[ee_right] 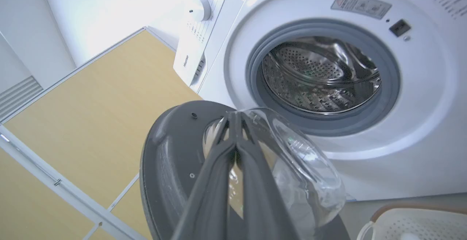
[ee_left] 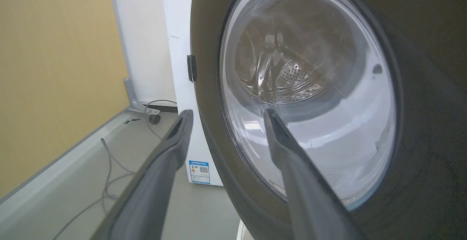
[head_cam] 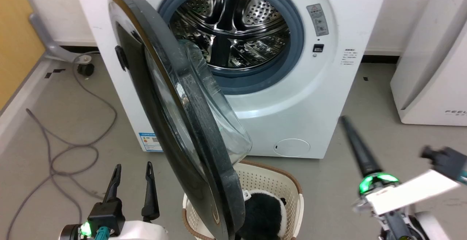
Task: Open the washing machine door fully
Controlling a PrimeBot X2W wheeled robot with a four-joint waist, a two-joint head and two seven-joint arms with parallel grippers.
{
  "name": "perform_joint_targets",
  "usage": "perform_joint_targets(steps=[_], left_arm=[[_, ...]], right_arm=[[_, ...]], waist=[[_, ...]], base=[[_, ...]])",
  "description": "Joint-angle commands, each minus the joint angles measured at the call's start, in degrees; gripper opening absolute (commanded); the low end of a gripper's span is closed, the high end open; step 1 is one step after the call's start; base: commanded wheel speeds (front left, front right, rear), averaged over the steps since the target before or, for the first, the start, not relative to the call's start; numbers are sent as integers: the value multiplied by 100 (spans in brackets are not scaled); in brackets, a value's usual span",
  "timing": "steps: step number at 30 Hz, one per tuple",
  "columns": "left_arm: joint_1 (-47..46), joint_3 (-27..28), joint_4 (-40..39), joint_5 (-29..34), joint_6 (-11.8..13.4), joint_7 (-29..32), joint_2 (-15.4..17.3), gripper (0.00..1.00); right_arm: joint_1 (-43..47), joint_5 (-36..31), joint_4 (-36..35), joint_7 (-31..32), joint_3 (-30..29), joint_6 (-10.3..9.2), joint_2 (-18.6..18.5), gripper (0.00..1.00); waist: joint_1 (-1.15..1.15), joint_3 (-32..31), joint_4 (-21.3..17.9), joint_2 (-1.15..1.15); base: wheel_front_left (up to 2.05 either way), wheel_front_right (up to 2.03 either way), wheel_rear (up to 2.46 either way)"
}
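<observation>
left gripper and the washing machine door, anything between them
Nothing: in the head view, bare grey floor separates the left gripper from the washing machine door.

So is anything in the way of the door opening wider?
Only the robot's left gripper, open, beside the door's black outer face, where it must swing. Beyond it is floor with a grey cable.

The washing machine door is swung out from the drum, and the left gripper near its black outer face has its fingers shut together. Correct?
Not quite. The washing machine door is swung out from the drum, and the left gripper is near its black outer face, but its fingers stand apart: it is open. The left wrist view shows this.
</observation>
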Motion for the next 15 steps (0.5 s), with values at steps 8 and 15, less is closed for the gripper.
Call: perform_joint_targets(steps=[8,15], left_arm=[[126,71,-63,40,-6,-32,7,100],[116,106,-92,53,-10,-32,7,100]], right_arm=[[100,-2373,191,-1314,-491,20,-410,0],[537,-5243,-309,-1321,-1230,20,74,0]], waist=[[1,-30,-140,0],[1,1,-195,0]], base=[[0,0,0],[0,0,0]])
